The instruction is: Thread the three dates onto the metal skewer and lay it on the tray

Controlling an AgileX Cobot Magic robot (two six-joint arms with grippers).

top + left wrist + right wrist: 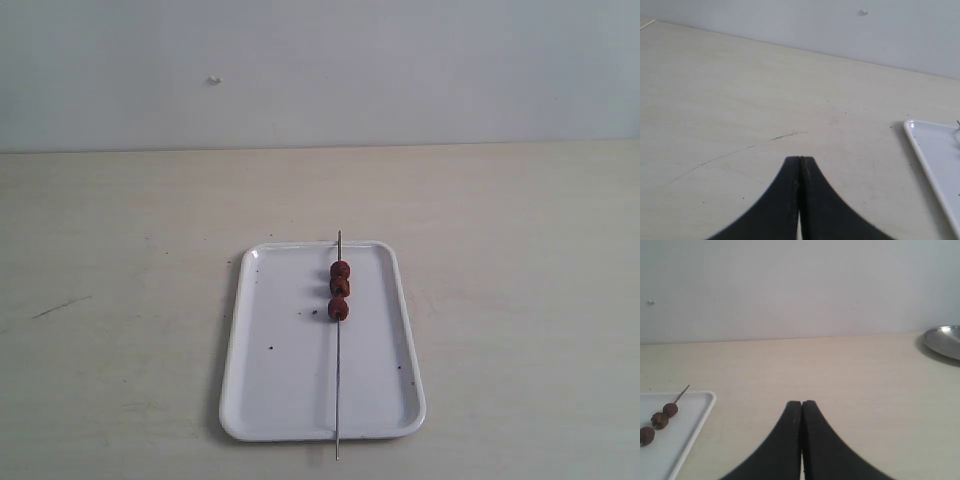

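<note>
Your left fingers [795, 167] are pressed together with nothing between them, poised over the pale surface [715, 100]. A thin dark scratch [787, 135] runs across the surface just ahead of their tips. Farther off, toward the right arm's side, one corner of the tray [935, 150] shows, well apart from them.

Your right fingers [796, 410] are also closed on each other and hold nothing. Ahead of them, toward the left arm's side, you see the same tray with the dates on it. Well off on their other side, near the wall [790, 285], one shiny metal dish [945, 340] sits at the edge of that view. Pale surface fills the stretch between each pair of fingers and the tray.

The exterior view shows neither pair of fingers. There you can count one white tray, one skewer [338, 380] and three dates [340, 287].

The skewer lies lengthwise on the tray, in the half nearer your right fingers. Its far tip sticks out past one short rim and its near end past the other. All three dates are threaded on it in a close row, over the far half of the tray.

A few dark crumbs [271, 347] dot the white tray floor. One small pale speck [213, 80] marks the wall behind.
</note>
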